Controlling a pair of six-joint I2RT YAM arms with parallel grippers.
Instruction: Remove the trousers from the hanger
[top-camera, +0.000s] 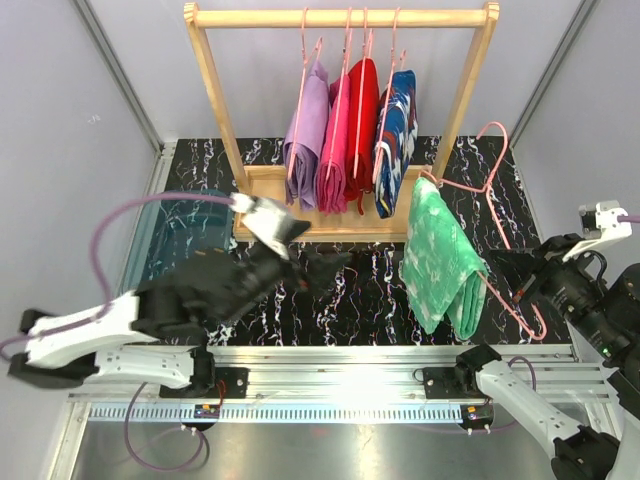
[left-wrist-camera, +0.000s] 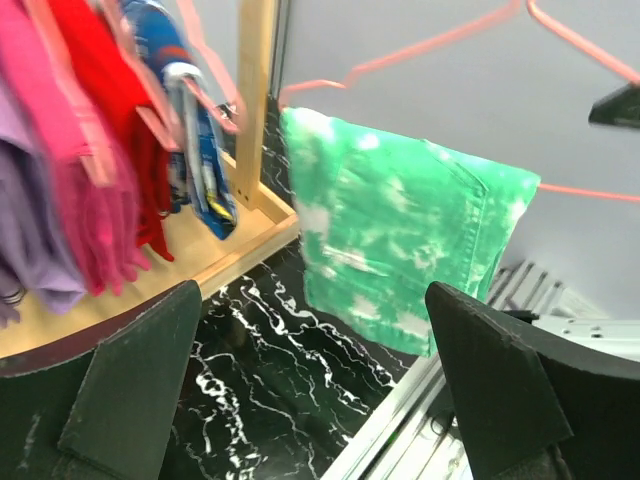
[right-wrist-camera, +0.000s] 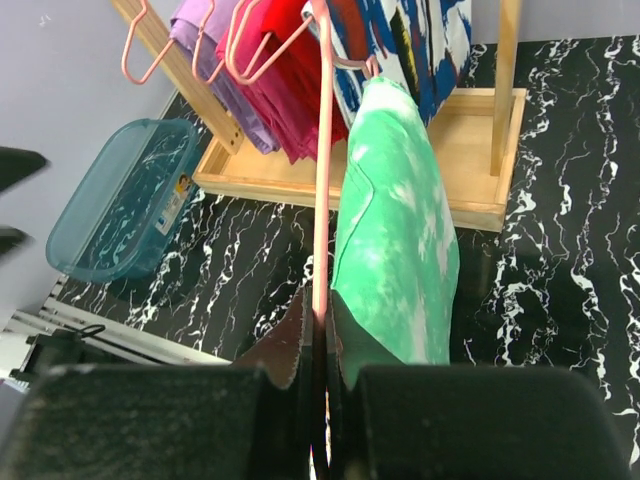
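The mint green trousers (top-camera: 440, 255) hang folded over a pink hanger (top-camera: 490, 170) that is off the rack, tilted above the black marble mat. My right gripper (top-camera: 530, 292) is shut on the hanger's sloping arm; the right wrist view shows the jaws (right-wrist-camera: 322, 315) clamped on the pink arm (right-wrist-camera: 322, 200), with the green trousers (right-wrist-camera: 395, 230) just beside them. My left gripper (top-camera: 320, 268) is open and empty, left of the green trousers (left-wrist-camera: 400, 240) and facing them (left-wrist-camera: 312, 300). The navy patched trousers (top-camera: 395, 130) hang on the rack.
A wooden rack (top-camera: 340, 18) at the back holds lilac (top-camera: 305, 135), pink (top-camera: 333, 150) and red (top-camera: 362, 120) pairs on pink hangers. A teal plastic bin (top-camera: 185, 230) sits at the left of the mat. A metal rail (top-camera: 340, 360) runs along the near edge.
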